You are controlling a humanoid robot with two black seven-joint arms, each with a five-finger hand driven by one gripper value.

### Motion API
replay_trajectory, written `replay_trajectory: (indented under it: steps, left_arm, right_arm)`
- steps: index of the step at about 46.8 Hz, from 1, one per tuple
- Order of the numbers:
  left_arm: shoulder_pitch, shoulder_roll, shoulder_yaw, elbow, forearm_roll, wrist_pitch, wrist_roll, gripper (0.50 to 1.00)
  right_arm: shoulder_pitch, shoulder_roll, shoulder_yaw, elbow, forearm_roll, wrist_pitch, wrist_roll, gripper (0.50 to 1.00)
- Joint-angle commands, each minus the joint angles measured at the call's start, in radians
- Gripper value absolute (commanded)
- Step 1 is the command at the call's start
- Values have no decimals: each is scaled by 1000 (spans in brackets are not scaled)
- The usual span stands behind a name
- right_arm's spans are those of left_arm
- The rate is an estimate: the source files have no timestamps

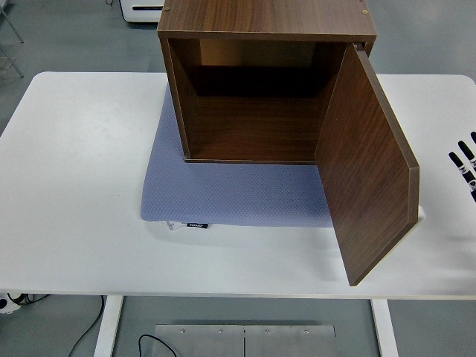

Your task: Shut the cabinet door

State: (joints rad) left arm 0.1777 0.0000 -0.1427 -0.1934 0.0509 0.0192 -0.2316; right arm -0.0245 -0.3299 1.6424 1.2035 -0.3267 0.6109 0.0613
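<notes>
A dark wood cabinet [253,89] stands on a blue-grey mat [230,193] at the middle back of the white table [74,186]. Its inside is empty. The door [368,171], hinged on the right side, swings wide open toward the table's near edge. Only the black fingertips [462,160] of my right hand show at the right edge, to the right of the door and apart from it. They look stretched out and hold nothing. The left arm is out of the picture.
The mat carries a small black tag [198,224] at its front edge. A white appliance [145,11] stands on the floor behind the table. A metal plate [244,341] and cables lie below the table's near edge.
</notes>
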Motion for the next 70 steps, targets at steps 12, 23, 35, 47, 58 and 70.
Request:
replay_trajectory:
  steps: [12,23,35,47,58,70]
  left_arm:
    - [6,0,0,0,0,2,0,1000]
    - [8,0,-2,0,0,4,0,1000]
    - [8,0,-2,0,-2,4,0,1000]
    - [8,0,-2,0,-2,4,0,1000]
    - [9,0,-2,0,-2,4,0,1000]
    - [8,0,-2,0,-2,4,0,1000]
  right_arm:
    - [-2,-1,-1,1,0,0,0,1000]
    - [-3,-8,-1,1,0,0,0,1000]
    - [1,-8,0,1,0,0,0,1000]
    - [0,-17,2,1,0,0,2,1000]
    - [0,-18,20,1,0,0,2,1000]
    - [-2,-18,31,1,2,0,0,1000]
